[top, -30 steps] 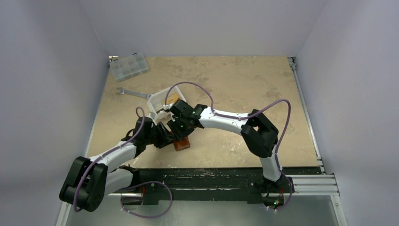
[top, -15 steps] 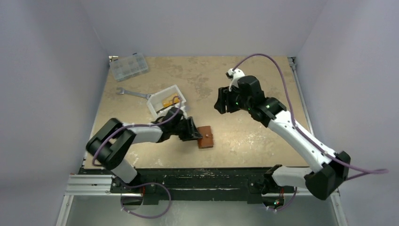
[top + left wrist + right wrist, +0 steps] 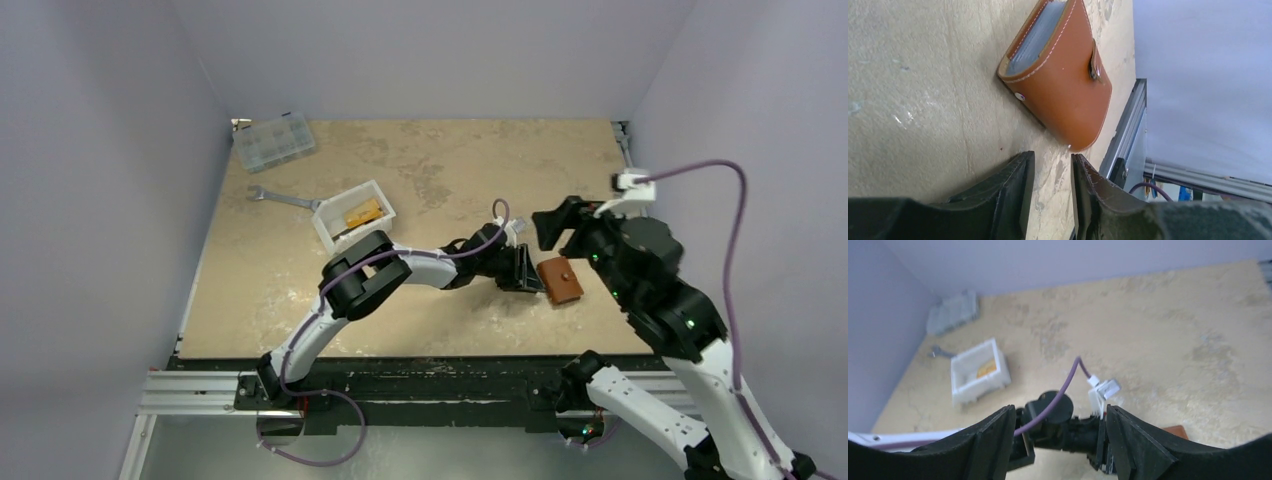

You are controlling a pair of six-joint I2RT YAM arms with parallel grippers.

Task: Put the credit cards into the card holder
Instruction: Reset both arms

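Observation:
The brown leather card holder [image 3: 561, 281] lies folded on the table right of centre, snap stud up. In the left wrist view the card holder [image 3: 1063, 75] shows grey inner slots at its open edge. My left gripper [image 3: 528, 270] lies low just left of it, and the left gripper [image 3: 1052, 157] stands narrowly open on bare table, just short of the holder. My right gripper [image 3: 556, 228] hovers above the holder; this right gripper [image 3: 1060, 410] is wide open and empty. An orange-yellow credit card [image 3: 362, 212] lies in the white tray [image 3: 330, 228].
A silver wrench [image 3: 285, 198] lies left of the tray and a clear compartmented box [image 3: 272, 140] sits at the far left corner. The white tray [image 3: 964, 390] and the box [image 3: 953, 315] also show in the right wrist view. A metal rail [image 3: 640, 215] runs along the table's right edge.
The card holder now lies further right than before, and my left arm has stretched right after it. My right arm has swung back toward the right edge and its jaws have widened.

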